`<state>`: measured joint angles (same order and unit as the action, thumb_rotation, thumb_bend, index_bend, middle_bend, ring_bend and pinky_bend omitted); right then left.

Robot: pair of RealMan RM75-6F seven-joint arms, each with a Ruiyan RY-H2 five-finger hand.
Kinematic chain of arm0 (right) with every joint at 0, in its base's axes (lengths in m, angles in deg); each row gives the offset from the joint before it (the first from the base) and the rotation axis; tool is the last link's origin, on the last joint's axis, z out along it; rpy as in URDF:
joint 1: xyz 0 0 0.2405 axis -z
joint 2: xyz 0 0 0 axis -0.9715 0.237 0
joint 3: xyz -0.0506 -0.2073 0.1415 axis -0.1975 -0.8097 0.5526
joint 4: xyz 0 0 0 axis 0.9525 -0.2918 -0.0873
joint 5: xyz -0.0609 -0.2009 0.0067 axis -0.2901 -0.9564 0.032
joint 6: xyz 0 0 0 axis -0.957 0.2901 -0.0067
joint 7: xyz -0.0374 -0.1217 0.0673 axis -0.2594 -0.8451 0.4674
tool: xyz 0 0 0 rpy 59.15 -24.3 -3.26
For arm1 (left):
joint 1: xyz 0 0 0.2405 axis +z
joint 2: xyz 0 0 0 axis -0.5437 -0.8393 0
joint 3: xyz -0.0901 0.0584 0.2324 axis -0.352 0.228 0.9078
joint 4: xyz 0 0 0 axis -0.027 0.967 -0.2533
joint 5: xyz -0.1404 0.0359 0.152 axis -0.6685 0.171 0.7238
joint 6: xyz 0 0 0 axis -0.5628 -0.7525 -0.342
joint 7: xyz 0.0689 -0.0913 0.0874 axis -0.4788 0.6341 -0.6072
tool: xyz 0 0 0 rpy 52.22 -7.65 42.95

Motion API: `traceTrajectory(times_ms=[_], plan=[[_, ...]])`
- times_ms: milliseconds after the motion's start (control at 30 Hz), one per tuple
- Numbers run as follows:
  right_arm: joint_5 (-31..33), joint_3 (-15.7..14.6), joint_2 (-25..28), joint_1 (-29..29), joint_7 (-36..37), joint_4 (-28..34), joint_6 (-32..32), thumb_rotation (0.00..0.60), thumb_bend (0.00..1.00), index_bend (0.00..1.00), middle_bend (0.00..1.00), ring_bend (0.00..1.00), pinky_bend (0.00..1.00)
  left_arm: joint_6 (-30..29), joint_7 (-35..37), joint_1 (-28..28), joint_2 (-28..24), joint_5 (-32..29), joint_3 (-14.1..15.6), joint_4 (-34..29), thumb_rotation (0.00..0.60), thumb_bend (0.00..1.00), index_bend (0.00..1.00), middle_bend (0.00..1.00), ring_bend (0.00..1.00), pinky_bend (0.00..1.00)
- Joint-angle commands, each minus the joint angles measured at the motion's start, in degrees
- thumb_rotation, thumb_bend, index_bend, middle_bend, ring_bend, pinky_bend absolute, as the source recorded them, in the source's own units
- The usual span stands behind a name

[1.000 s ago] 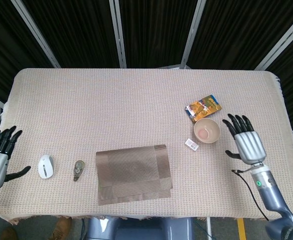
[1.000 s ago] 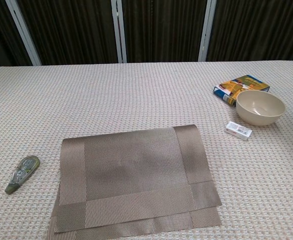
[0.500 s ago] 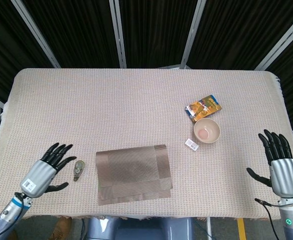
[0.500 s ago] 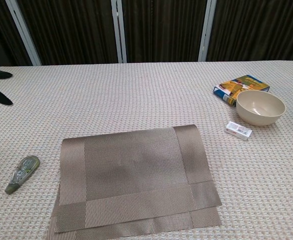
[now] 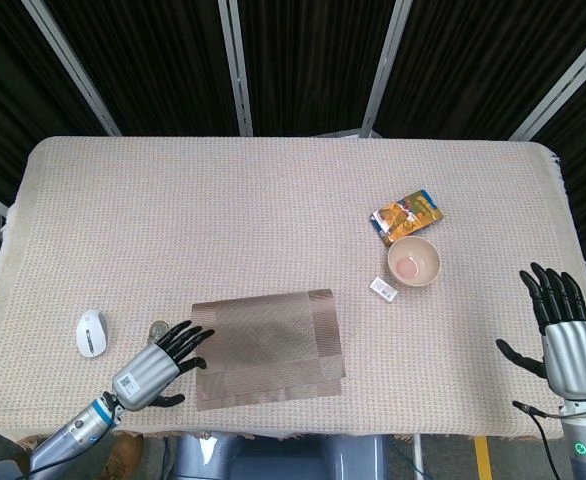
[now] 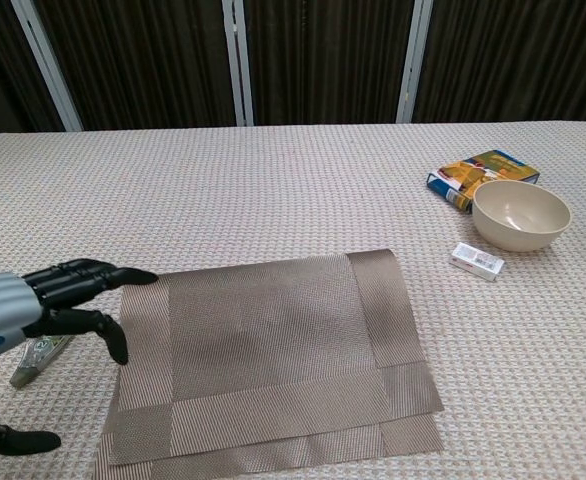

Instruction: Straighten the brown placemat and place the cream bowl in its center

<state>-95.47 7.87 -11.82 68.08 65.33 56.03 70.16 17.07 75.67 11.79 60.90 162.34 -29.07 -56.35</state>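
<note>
The brown placemat (image 5: 268,347) (image 6: 268,355) lies slightly skewed near the table's front edge. My left hand (image 5: 158,366) (image 6: 43,305) hovers open at the mat's left edge, fingers spread and reaching toward it. The cream bowl (image 5: 414,261) (image 6: 521,214) stands upright and empty to the right of the mat. My right hand (image 5: 563,332) is open, held upright off the table's right edge, well away from the bowl; the chest view does not show it.
A colourful snack packet (image 5: 406,215) (image 6: 481,176) lies just behind the bowl, and a small white eraser (image 5: 383,289) (image 6: 477,261) in front of it. A white mouse (image 5: 91,332) and a correction-tape dispenser (image 6: 39,362) lie left of the mat, by my left hand.
My left hand has moved right, across the tape dispenser, to the mat's left edge. The right hand has withdrawn from beside the bowl to the table's right side. Mat and bowl are unmoved.
</note>
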Motion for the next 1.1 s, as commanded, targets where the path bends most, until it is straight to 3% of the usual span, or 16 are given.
traceTrajectory(times_ms=[33,533,1100], plan=[[0.17,0.38,-0.19,0.01,0.29,-0.32,-0.70,0.600,0.00,0.00,0.00,0.00,0.00,1.17,-0.49,-0.79,1.76,-0.26,0.55,1.27,0.600,0.12,0.36,0.00,0.00,0.00],[0.63,1.84,0.08,0.59,1.07,-0.42,-2.48,0.600,0.00,0.00,0.00,0.00,0.00,2.01,0.77,-2.80,8.71,-0.77,2.22,8.23,0.600,0.16,0.36,0.00,0.00,0.00],[0.19,2.93,0.59,1.31,2.72,-0.28,-2.52,0.600,0.00,0.00,0.00,0.00,0.00,1.68,0.22,-3.43,9.35,-2.51,3.30,9.94,0.600,0.17,0.36,0.00,0.00,0.00]])
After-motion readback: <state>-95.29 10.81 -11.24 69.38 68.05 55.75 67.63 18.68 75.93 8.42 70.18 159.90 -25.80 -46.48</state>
